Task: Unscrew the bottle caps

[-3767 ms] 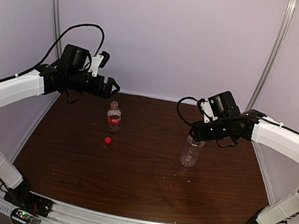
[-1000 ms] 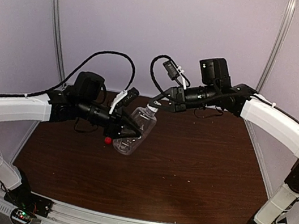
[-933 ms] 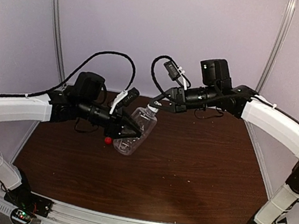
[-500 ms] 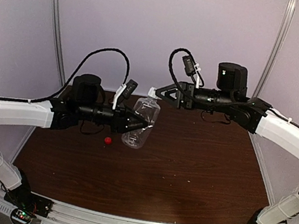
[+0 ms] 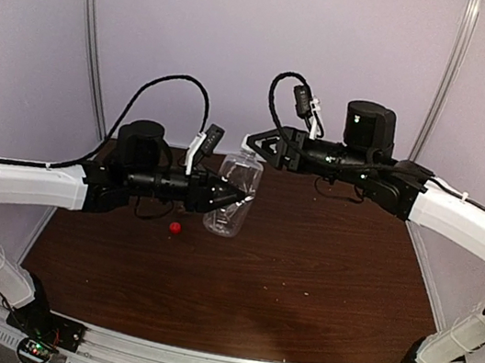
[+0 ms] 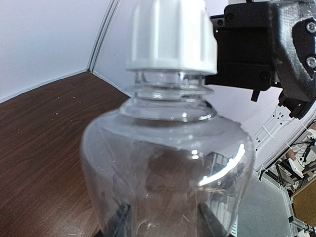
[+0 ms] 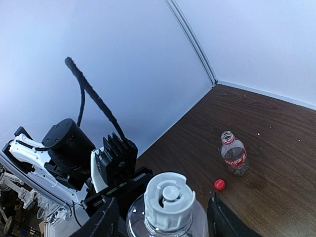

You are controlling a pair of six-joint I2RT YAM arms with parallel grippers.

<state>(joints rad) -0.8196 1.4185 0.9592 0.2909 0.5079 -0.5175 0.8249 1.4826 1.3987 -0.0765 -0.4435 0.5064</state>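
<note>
Aloft, clear bottle, white cap on

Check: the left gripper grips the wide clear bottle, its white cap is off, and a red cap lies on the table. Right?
No: the white cap sits on the neck of the wide clear bottle, as the left wrist view shows. The rest holds.

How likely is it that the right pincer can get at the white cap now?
Probably yes: the right pincer stands open astride the white cap, nothing between, while the left pincer holds the wide bottle aloft.
</note>
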